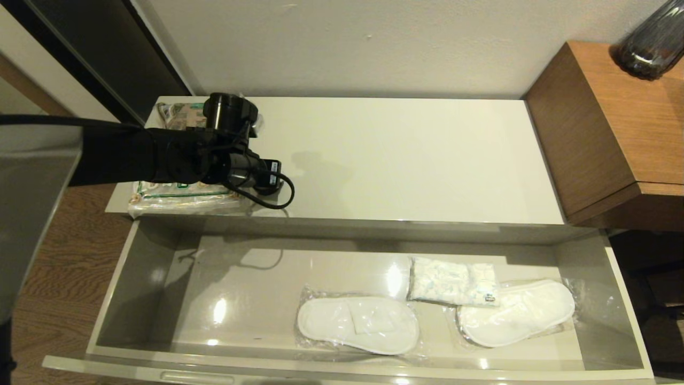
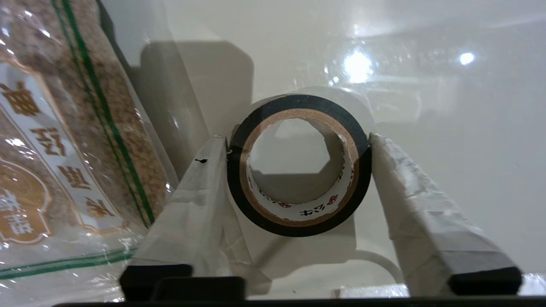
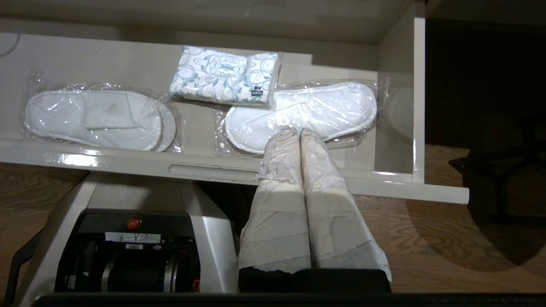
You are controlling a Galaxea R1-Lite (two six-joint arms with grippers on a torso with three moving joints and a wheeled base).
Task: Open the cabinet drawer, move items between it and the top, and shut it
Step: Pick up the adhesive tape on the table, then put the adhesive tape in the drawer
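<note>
The drawer stands pulled out below the cream-white top. My left gripper hangs over the top's left part. In the left wrist view the left gripper is shut on the black tape roll, one finger on each side of its rim. The roll is hidden in the head view. The brown-and-green packet lies on the top beside it. The white patterned pack lies in the drawer's right half. My right gripper is shut and empty, held higher than the drawer front.
Two pairs of white slippers in clear plastic lie in the drawer. The taller brown wooden unit with a dark vase stands at the right. The robot's base sits under the drawer front.
</note>
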